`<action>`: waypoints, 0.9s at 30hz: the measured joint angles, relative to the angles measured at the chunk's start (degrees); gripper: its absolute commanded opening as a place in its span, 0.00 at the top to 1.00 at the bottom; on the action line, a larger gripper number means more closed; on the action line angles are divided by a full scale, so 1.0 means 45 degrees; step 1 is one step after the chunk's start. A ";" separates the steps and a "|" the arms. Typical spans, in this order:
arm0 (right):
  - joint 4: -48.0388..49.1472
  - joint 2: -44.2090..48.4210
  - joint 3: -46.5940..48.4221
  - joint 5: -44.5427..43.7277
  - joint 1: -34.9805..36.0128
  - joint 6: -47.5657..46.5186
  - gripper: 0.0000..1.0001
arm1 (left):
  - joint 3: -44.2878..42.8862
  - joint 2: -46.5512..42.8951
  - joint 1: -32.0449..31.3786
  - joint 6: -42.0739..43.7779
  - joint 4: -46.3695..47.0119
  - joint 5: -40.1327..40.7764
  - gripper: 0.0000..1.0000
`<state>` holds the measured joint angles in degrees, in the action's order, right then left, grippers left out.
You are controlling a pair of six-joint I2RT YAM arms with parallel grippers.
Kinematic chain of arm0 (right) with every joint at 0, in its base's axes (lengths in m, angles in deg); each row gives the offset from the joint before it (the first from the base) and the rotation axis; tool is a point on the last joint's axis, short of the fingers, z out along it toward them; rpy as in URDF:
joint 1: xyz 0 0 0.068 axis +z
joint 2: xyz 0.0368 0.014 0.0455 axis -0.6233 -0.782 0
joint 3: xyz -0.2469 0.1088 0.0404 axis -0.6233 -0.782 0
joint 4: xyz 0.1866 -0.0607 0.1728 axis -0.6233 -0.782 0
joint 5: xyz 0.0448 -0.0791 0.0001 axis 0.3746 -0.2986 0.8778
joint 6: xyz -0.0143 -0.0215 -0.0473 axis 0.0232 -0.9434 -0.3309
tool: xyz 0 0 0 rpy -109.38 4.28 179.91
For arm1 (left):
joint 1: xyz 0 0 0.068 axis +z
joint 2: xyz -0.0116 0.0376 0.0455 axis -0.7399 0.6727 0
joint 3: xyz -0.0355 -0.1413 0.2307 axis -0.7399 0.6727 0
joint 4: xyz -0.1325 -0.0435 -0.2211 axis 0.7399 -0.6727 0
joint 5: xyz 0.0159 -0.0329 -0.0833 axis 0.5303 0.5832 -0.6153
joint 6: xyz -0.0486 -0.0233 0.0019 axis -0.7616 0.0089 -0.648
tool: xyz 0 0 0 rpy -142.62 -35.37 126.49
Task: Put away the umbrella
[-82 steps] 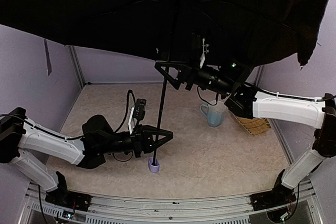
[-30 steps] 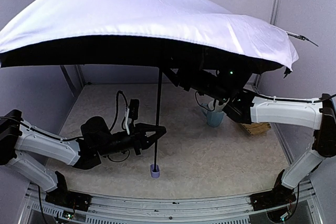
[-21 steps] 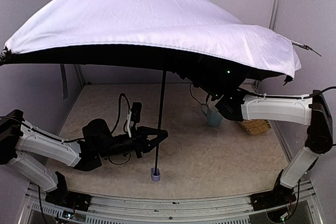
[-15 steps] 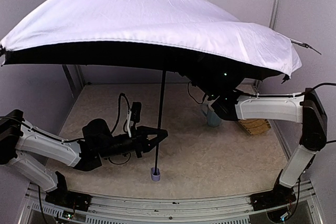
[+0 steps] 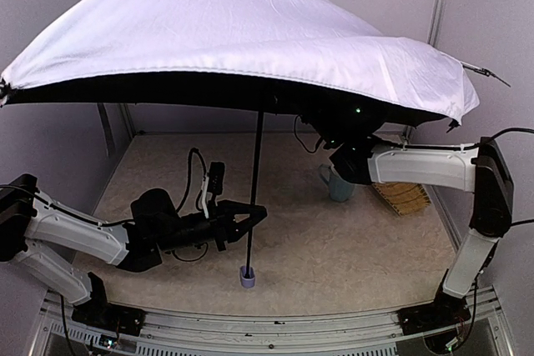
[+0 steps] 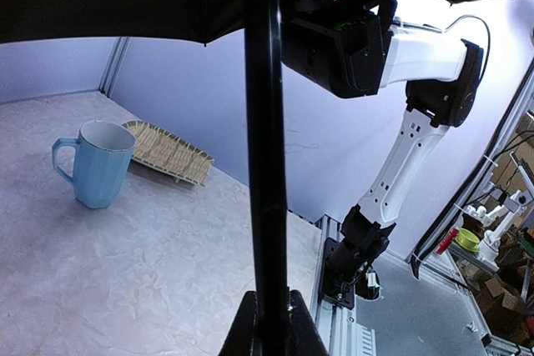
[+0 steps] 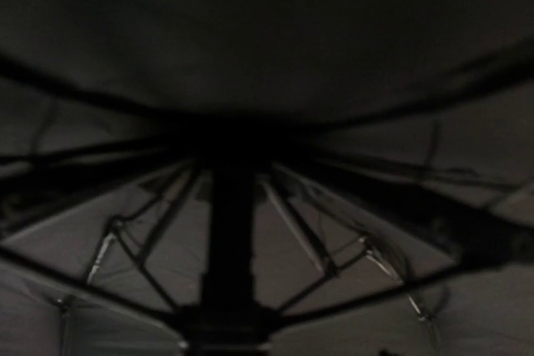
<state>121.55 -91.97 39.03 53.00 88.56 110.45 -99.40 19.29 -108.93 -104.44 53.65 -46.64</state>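
Left gripper [image 5: 253,215] is clamped on the shaft of the umbrella [image 5: 250,31], with its fingers [image 6: 238,337] tight on both sides in the wrist view. The right gripper is under the canopy, about half open and closing. The umbrella stands upright and fully open, handle end [image 5: 246,275] above the table [image 5: 334,256] near the front.

Since 2.7 s ago the canopy has dropped and tilted, so its pale top now shows. In the last half second the right arm [image 5: 417,164] has pushed farther in toward the hub. It is probably going for the runner, and nothing has collapsed yet.
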 measured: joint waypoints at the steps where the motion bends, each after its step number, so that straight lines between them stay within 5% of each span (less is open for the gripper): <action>1: 0.0000 -0.0024 0.0000 -0.0019 -0.0010 0.0015 0.44 | 0.0000 0.0000 -0.0005 0.0000 0.0000 0.0000 1.00; 17: -0.0092 -0.0107 -0.0019 0.0588 -0.0126 0.0340 1.00 | -0.0117 -0.0010 0.0034 -0.0058 -0.0151 0.0418 1.00; 19: -0.0112 -0.0107 -0.0019 0.0661 -0.0146 0.0355 0.92 | -0.0117 -0.0010 0.0029 -0.0049 -0.0160 0.0423 1.00; 23: -0.0180 -0.0107 -0.0024 0.0699 -0.0155 0.0296 0.54 | -0.0117 -0.0029 0.0015 -0.0034 -0.0214 0.0491 1.00; 27: -0.0889 0.0126 -0.0248 0.0151 -0.0180 -0.0437 0.46 | -0.0141 -0.0364 -0.0102 0.0209 -0.0991 0.1166 1.00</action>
<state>117.55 -91.40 37.92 53.67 87.75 108.48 -100.03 17.65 -109.39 -103.50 49.19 -41.39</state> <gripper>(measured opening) 0.511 0.040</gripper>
